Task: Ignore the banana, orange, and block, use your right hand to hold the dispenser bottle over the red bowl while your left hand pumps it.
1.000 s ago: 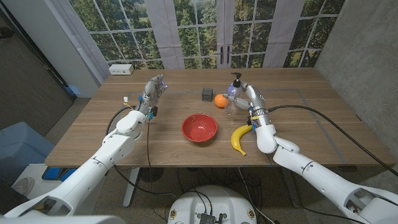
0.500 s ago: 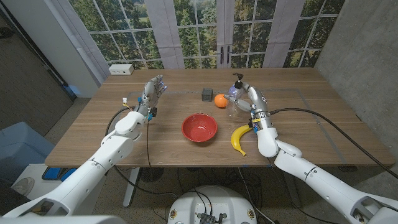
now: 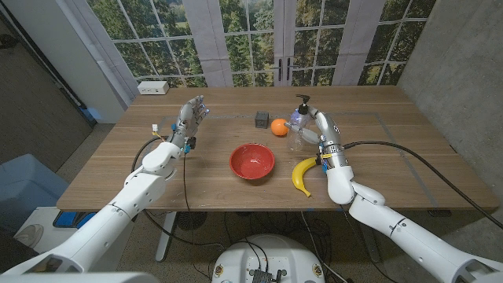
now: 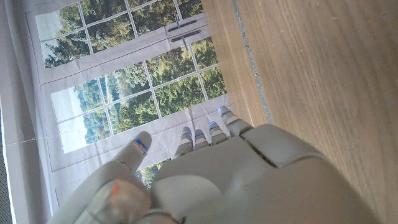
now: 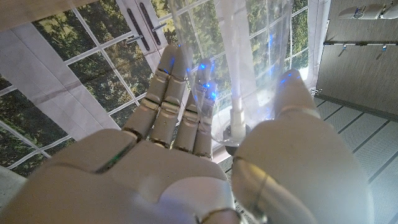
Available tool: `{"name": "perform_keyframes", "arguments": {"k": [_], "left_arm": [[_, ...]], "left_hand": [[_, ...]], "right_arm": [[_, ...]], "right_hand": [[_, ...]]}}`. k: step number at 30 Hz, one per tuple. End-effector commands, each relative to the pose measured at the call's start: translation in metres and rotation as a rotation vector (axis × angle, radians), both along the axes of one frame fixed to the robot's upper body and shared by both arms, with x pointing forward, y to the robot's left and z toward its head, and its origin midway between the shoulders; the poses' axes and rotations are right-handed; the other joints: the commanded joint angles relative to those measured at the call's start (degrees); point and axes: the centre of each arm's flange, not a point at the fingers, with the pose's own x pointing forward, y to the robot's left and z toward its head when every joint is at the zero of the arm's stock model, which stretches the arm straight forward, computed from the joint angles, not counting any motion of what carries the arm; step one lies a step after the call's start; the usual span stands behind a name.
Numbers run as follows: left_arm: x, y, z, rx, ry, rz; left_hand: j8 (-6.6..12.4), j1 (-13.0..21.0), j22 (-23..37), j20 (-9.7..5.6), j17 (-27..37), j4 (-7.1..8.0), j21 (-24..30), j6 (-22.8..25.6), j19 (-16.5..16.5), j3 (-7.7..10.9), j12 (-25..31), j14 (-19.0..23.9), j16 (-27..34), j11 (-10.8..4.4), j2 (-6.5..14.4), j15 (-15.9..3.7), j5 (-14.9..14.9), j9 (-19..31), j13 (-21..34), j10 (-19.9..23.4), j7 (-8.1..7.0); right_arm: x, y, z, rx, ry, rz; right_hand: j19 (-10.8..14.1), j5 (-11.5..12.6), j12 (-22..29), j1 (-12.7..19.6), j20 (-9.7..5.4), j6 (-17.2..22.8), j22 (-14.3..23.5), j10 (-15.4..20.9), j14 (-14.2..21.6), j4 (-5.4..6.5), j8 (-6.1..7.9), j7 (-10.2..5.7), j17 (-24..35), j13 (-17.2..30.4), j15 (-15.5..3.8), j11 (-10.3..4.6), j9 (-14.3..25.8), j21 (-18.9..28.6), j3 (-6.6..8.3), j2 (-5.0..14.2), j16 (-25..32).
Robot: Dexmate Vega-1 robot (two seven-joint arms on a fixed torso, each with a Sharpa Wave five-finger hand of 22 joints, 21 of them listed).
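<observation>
While the bottle (image 3: 299, 124) is gripped upright by the right hand (image 3: 317, 126) beside the orange (image 3: 278, 126), the left hand (image 3: 191, 115) is held open, empty.

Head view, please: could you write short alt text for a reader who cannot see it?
The robot's right hand grips a clear dispenser bottle just right of the centre of a wooden table, beside an orange and a grey block. A red bowl sits mid-table with a banana to its right. The left hand is raised, holding nothing.
</observation>
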Motion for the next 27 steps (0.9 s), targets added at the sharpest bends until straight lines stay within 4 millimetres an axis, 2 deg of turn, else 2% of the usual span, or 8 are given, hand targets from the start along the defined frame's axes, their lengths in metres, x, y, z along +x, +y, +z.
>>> {"name": "perform_keyframes", "arguments": {"k": [1,27], "left_arm": [[-0.004,0.002,-0.001,-0.007,0.0,-0.007],[-0.001,0.002,0.002,-0.002,-0.006,-0.011]], "left_hand": [[-0.03,0.0,0.2,-1.78,0.1,-0.19,0.0,0.0,0.5,0.25,0.1,0.4,0.2,0.05,5.4,-2.45,0.2,0.2,0.2,0.2,-0.3],[-0.01,0.0,0.2,-1.89,0.1,-0.19,0.1,0.0,0.6,0.27,0.0,0.5,0.2,0.04,5.4,-2.45,0.2,0.2,0.2,0.2,-0.23]], "right_arm": [[-0.016,-0.005,-0.007,0.006,-0.013,-0.004],[-0.033,-0.004,-0.01,0.012,-0.033,0.015]], "right_hand": [[-0.6,0.3,-0.1,12.6,-7.5,12.7,-0.1,7.9,9.0,0.93,0.63,-9.52,0.3,0.1,-14.01,-7.3,0.2,0.7,3.9,12.71,-0.6],[-1.4,0.3,-0.8,12.7,-7.58,12.8,-0.7,8.3,9.5,0.91,0.77,-9.55,1.2,0.6,-14.0,-7.25,0.2,2.5,3.53,12.7,-1.9]]}}
